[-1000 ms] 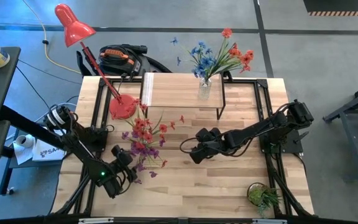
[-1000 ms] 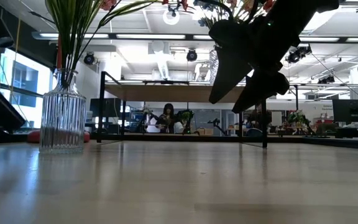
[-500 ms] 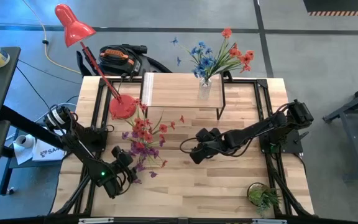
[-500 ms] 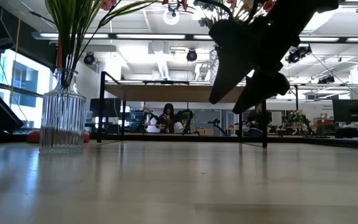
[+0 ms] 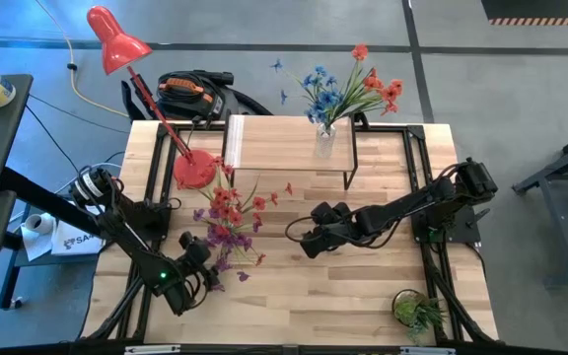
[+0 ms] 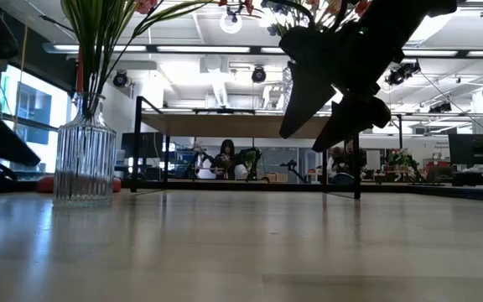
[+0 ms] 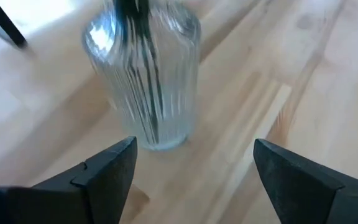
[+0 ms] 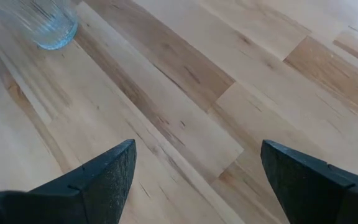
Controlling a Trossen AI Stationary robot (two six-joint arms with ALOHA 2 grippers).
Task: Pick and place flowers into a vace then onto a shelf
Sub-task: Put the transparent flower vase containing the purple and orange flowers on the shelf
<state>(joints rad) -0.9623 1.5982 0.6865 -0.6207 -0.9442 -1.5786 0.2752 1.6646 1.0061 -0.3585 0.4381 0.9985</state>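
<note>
A ribbed glass vase [image 7: 145, 81] stands on its base on the table, left of centre. It holds red and purple flowers [image 5: 227, 217] on green stems [image 6: 99, 42]. My left gripper [image 7: 194, 155] is open just on the near side of this vase, its fingers apart from the glass. My right gripper [image 5: 304, 244] hangs open above the table's middle and points toward the vase [image 8: 48, 25]. At the far edge stands the shelf [image 5: 284, 148]. On it is a second vase [image 5: 324, 140] with blue and red flowers [image 5: 348, 89].
A red desk lamp [image 5: 193, 170] has its base on the table's far left, beside the shelf. A small green plant [image 5: 420, 314] sits at the near right corner. Bare wood lies between the two grippers. A person [image 6: 227, 159] sits in the room beyond.
</note>
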